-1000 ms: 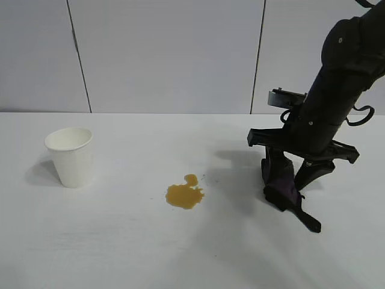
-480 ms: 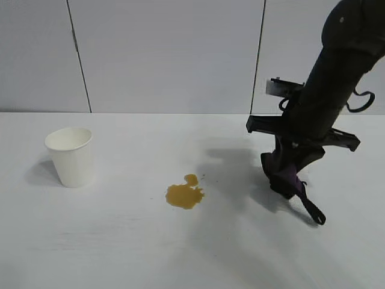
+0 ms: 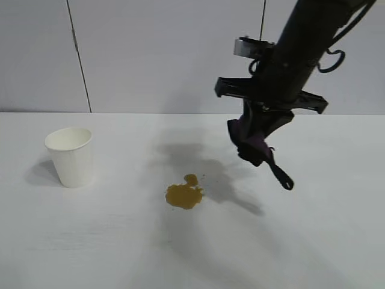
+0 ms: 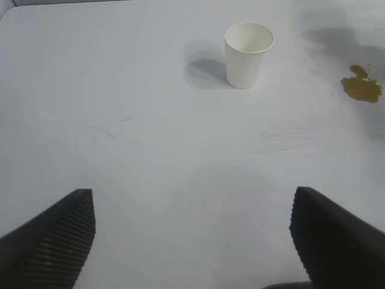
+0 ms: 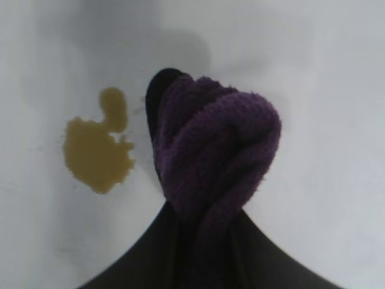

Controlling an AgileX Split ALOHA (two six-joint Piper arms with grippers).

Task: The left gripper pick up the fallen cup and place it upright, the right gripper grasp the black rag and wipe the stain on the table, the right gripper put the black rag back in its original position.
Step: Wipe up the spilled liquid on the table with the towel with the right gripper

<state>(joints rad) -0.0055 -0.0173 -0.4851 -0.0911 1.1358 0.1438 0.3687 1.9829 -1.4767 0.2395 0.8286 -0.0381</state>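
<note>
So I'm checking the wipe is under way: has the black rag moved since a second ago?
Yes. The black rag, clamped in the right gripper, has lifted off the table and swung left, toward the stain.

One white paper cup (image 3: 70, 156), one amber stain (image 3: 184, 193), one purple-black rag (image 3: 252, 141), one table (image 3: 108, 241), two robot hands

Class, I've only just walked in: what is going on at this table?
The right hand holds the black rag in the air, to the right of the stain, which is not yet wiped. The cup already stands upright on the table. The left hand hangs open and idle, short of the cup.
</note>
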